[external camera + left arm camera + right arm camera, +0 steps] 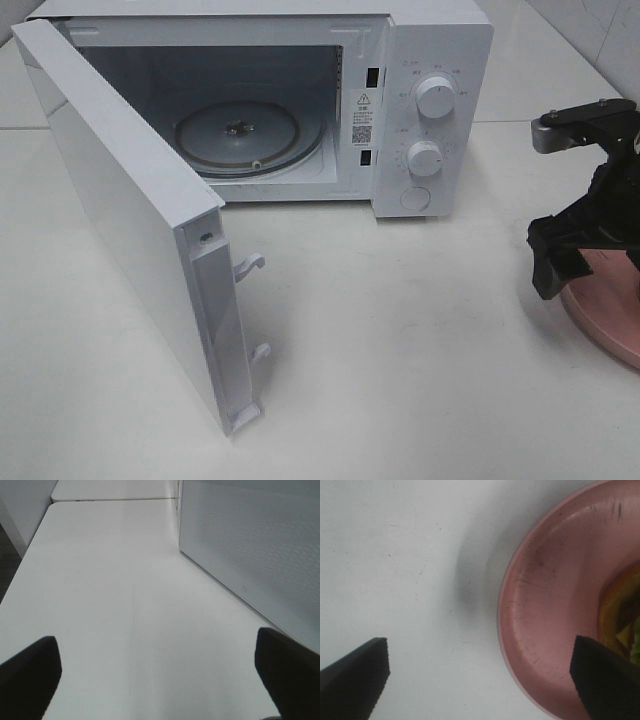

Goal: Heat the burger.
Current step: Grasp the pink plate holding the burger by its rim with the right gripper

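Burger [621,614] — soft, stacked, probably prone to shearing — grip gently at mid-height; both arms' jaws stand spread, empty.

Burger [620,611]: orange-green sliver on pink plate [555,610], mostly cropped.

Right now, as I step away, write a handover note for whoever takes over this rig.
Left gripper: open, empty, over the table beside the microwave door.
Right gripper: open, empty, above the pink plate's rim.
Burger: on that plate, only its edge visible in the right wrist view, not gripped.
Done: door open, turntable bare.
To do: grasp the burger, set it on the turntable, shut the door, start heating.
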Controlling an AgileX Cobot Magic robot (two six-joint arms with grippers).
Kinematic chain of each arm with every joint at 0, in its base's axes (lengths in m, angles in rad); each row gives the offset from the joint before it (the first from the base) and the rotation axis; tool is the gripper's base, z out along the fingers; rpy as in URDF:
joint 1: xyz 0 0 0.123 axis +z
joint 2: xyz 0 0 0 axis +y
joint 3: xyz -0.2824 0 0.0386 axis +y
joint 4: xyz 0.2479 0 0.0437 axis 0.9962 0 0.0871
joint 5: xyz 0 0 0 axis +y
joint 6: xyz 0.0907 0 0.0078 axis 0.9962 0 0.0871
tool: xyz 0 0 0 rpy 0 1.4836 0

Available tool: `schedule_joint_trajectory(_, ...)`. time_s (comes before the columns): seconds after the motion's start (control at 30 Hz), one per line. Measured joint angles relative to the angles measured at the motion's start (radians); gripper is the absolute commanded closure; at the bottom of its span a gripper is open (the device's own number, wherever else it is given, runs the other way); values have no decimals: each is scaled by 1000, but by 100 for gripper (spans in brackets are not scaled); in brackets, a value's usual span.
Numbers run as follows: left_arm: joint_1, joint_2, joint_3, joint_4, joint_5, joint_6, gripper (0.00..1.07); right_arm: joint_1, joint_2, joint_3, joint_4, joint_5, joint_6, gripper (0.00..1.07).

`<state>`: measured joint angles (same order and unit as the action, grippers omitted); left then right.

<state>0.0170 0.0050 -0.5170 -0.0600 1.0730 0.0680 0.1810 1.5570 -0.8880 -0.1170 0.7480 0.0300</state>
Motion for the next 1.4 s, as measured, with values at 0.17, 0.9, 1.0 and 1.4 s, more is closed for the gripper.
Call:
schedule_joint_trajectory(0.17, 0, 0, 0, 0, 0, 0, 9, 0, 65, -1, -5, -23, 4, 13)
schedule_joint_trajectory(0.9, 0, 0, 0, 0, 0, 0, 9, -58, 248, -1, -19, -200, 39, 17)
schedule_joint_trajectory(1.0, 0, 0, 0, 0, 0, 0, 9, -58, 253, -1, -20, -208, 42, 17)
schedule_joint_trajectory(1.4, 0, 0, 0, 0, 0, 0, 9, -59, 305, -1, -46, -245, 54, 26)
